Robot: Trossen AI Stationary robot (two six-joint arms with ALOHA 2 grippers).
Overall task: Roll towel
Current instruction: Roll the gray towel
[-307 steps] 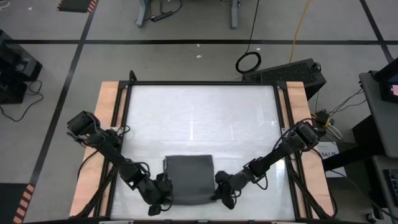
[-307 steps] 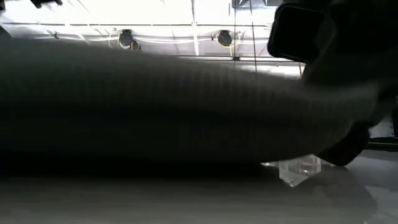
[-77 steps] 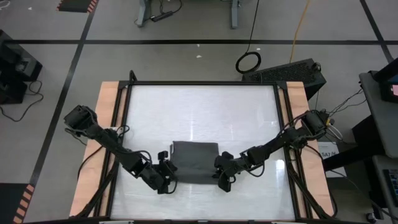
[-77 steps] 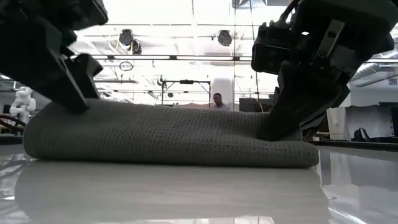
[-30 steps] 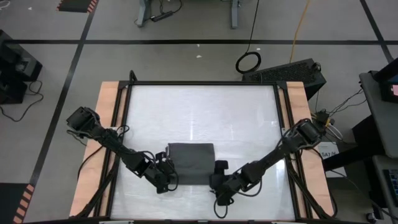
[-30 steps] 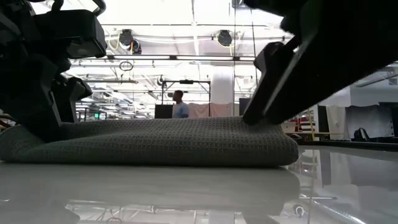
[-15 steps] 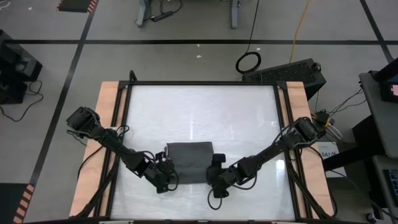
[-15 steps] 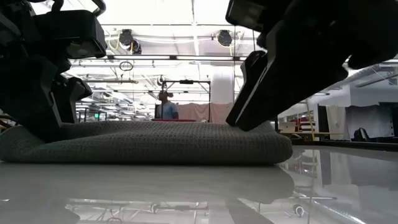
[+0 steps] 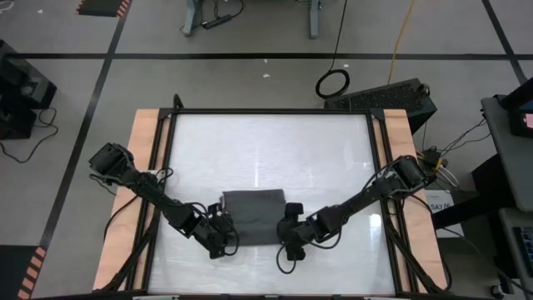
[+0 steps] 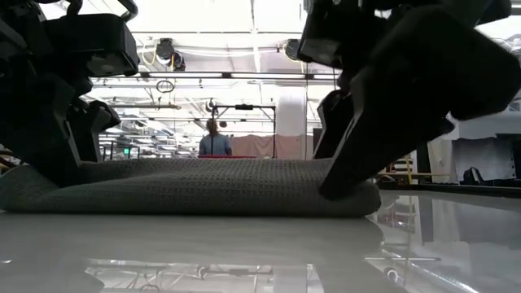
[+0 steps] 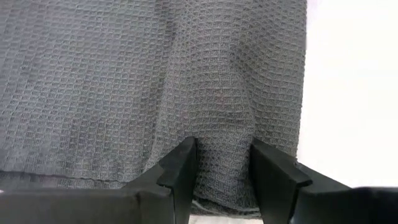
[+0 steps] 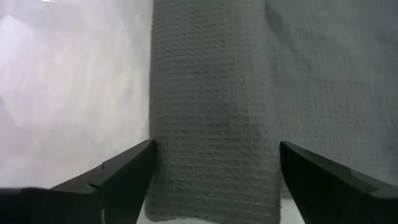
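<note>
Dark grey waffle-weave towel [image 9: 252,218], glossy white table [image 9: 266,150] with pale wood side strips, black tools

we find no text, label, brand, number or sign that can be read in full in any view, only part of the lettering on a white sign right of the table.
</note>
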